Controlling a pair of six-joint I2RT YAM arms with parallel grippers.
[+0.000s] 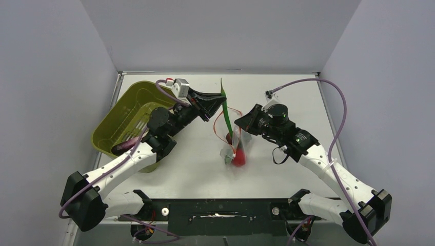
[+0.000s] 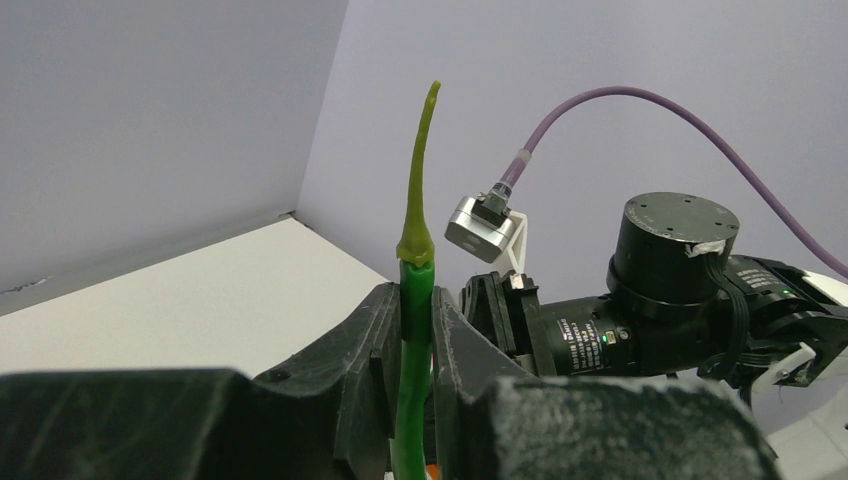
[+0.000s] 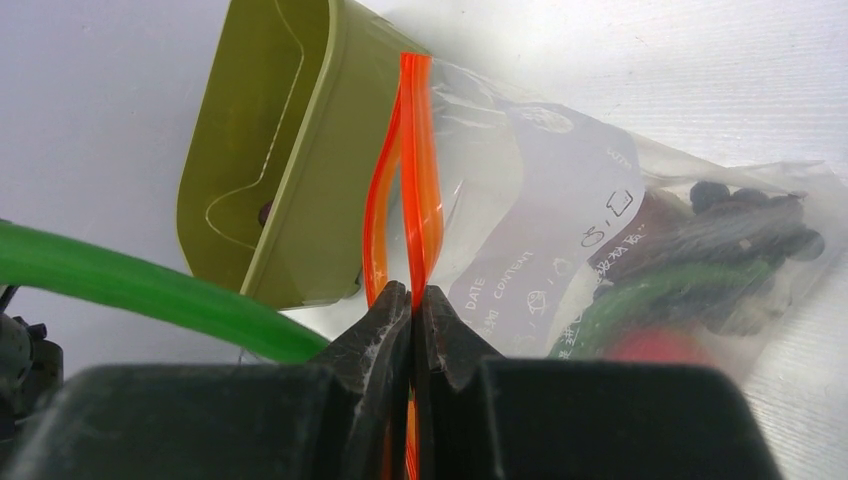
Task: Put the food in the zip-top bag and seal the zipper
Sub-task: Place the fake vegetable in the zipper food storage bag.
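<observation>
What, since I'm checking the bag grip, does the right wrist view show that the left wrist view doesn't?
Only right wrist: the right gripper pinched shut on the zipper, the zip-top bag with food inside, and the olive tub beyond it. Only left wrist: the left gripper clamped on the green pepper just below its stem, with the right arm beyond. Both: the green pepper and the white table.
</observation>
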